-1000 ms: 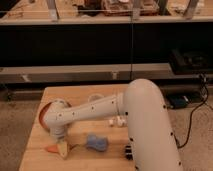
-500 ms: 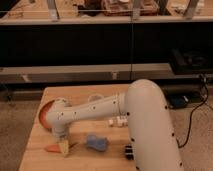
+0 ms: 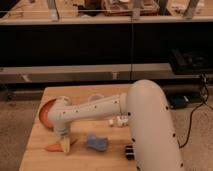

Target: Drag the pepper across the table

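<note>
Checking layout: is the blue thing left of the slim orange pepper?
No, the blue object lies right of the slim orange pepper, with the end effector low between them.

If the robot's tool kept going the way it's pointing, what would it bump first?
The tool points down, right beside the pepper. Going on, it would probably meet the table straight away. Whether it touches the pepper, I cannot tell.

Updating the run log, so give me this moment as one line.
stage: position gripper at pepper | gripper: low at table, beside pepper | orange bowl: behind gripper | blue object: on table nearby
</note>
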Tool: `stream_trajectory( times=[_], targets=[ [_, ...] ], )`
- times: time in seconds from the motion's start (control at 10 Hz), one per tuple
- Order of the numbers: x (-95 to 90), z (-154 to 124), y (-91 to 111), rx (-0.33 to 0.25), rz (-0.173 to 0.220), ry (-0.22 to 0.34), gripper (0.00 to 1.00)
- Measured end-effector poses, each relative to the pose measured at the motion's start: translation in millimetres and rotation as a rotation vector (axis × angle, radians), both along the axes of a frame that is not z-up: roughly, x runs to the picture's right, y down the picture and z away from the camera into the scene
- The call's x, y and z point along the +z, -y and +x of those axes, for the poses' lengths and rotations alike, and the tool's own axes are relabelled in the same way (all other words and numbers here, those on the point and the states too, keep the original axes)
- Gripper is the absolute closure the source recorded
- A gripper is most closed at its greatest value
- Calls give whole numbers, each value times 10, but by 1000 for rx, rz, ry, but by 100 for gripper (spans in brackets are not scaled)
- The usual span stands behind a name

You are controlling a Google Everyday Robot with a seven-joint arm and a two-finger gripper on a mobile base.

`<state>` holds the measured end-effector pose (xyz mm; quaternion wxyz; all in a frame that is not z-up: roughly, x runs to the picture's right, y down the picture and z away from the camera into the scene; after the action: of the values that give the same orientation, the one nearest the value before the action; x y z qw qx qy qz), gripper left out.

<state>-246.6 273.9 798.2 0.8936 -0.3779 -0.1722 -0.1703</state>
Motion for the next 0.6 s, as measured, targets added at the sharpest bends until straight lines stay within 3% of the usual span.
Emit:
stream_trajectory(
  times=[0.1, 0.4, 0.6],
  targets=[
    [7, 0, 9, -1, 1, 2, 22],
    [52, 4, 52, 3, 6, 12, 46],
    [58, 18, 57, 1, 5, 8, 49]
  ],
)
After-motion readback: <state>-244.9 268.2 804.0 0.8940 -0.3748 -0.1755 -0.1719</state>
